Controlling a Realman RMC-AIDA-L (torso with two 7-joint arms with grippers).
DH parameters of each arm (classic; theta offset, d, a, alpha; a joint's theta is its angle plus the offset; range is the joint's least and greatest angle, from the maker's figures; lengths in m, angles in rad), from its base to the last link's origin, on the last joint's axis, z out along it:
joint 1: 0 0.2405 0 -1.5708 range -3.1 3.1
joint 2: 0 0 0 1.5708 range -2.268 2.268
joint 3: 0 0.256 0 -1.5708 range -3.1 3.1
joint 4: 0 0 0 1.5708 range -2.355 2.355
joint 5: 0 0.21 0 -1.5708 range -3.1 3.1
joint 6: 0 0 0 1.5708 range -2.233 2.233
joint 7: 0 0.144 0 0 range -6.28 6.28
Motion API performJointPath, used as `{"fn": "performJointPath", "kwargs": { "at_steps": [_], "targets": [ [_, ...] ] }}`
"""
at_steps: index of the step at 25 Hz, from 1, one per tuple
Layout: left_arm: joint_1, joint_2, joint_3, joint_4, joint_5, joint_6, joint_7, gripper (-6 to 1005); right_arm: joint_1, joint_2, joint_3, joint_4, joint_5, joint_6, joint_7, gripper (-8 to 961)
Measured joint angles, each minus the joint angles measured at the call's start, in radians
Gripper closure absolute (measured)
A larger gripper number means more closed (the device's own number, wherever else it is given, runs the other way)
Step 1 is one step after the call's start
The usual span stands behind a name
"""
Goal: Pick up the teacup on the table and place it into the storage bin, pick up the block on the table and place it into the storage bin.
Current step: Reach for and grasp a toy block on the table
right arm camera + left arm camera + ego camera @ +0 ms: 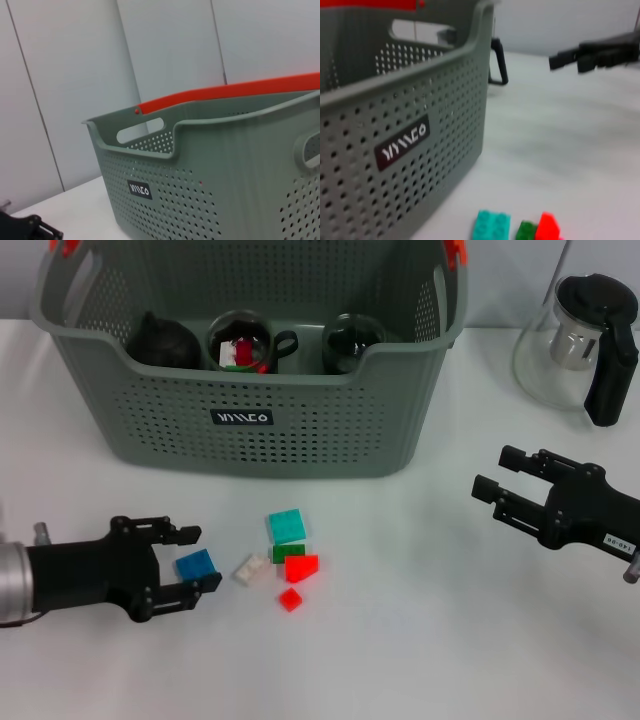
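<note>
The grey-green storage bin stands at the back middle of the table, and three dark teacups sit inside it. No teacup shows on the table. A blue block lies at the front left, and my left gripper is open with one finger on each side of it, low on the table. Just to its right lie a white block, a teal block, a green block and two red blocks. My right gripper hovers open and empty at the right.
A glass teapot with a black lid and handle stands at the back right, close to the bin's corner. The left wrist view shows the bin wall, the teal block and the far right gripper. The right wrist view shows the bin.
</note>
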Motion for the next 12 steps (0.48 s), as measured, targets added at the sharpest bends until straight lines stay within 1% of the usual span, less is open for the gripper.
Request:
{"fn": "performJointPath", "kwargs": {
  "at_steps": [3,6,12],
  "targets": [
    [0.000,-0.013,0.047,-0.013,0.003,-0.072,0.015,375,-0.002,0.000,0.000,0.000,0.000,0.000,0.000,309],
    [-0.002,-0.018,0.084,-0.023,0.007,-0.121,0.016,374,-0.004,0.000,0.000,0.000,0.000,-0.001,0.001,309],
    [-0.002,-0.022,0.088,-0.019,0.010,-0.149,0.018,375,-0.007,0.000,0.000,0.000,0.000,-0.002,0.002,308]
  ]
}}
